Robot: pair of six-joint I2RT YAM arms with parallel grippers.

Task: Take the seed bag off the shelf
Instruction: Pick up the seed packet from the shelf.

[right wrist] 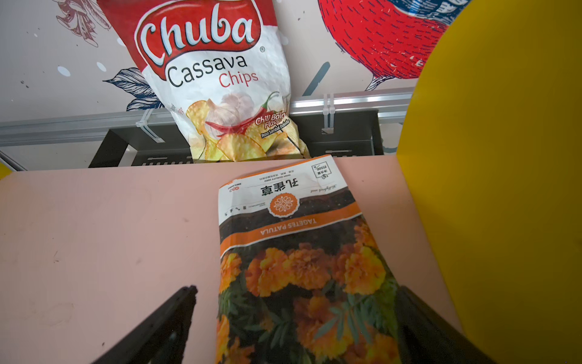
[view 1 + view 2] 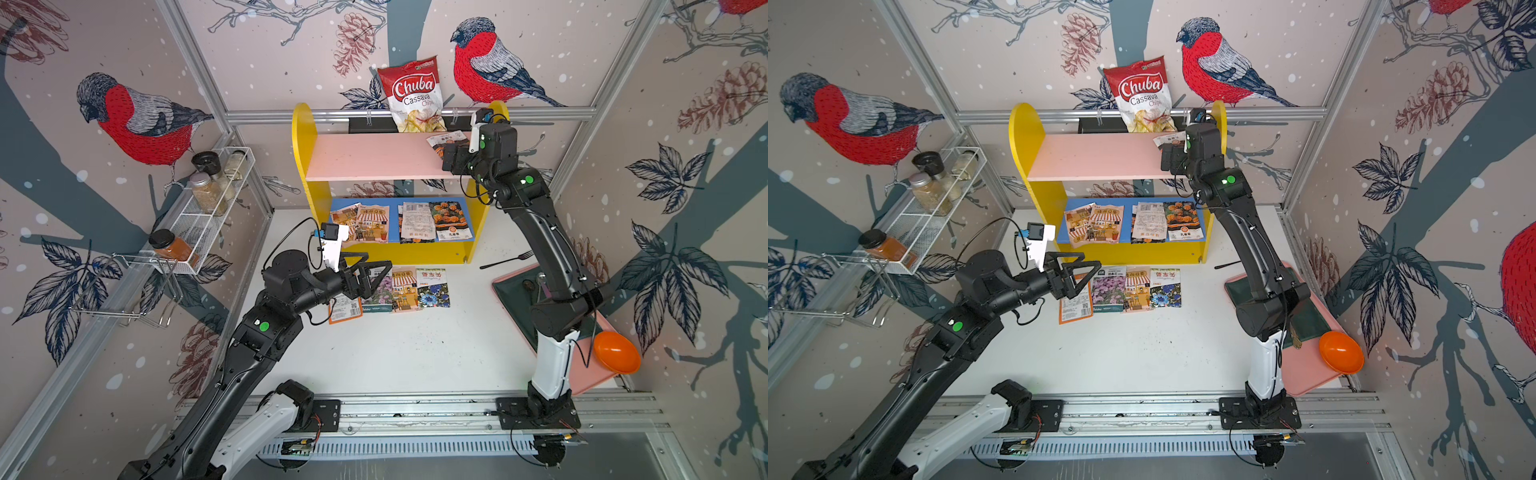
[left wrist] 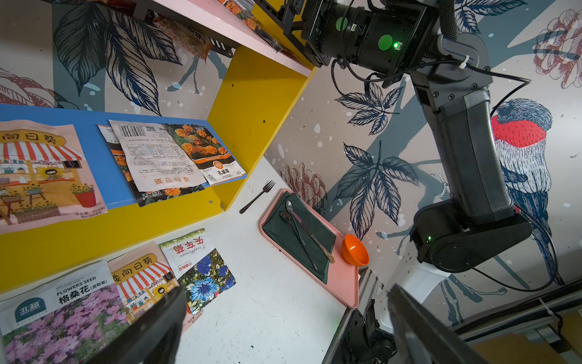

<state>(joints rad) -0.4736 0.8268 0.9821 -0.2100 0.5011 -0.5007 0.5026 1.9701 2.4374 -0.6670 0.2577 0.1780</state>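
Right arm [image 2: 540, 232] extended up and forward; right gripper [image 1: 296, 293] level, jaws wide apart. Left arm [image 2: 257, 332] folded low; left gripper [image 2: 376, 272] aimed across toward the right arm, jaws also wide.

Seed bag [image 2: 448, 139] partly hidden behind right arm [image 2: 496, 151].

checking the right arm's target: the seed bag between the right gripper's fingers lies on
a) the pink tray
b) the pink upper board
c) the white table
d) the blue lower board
b: in the right wrist view the marigold seed bag lies flat on the pink upper board, with the open right gripper reaching in so that one finger stands on either side of it.
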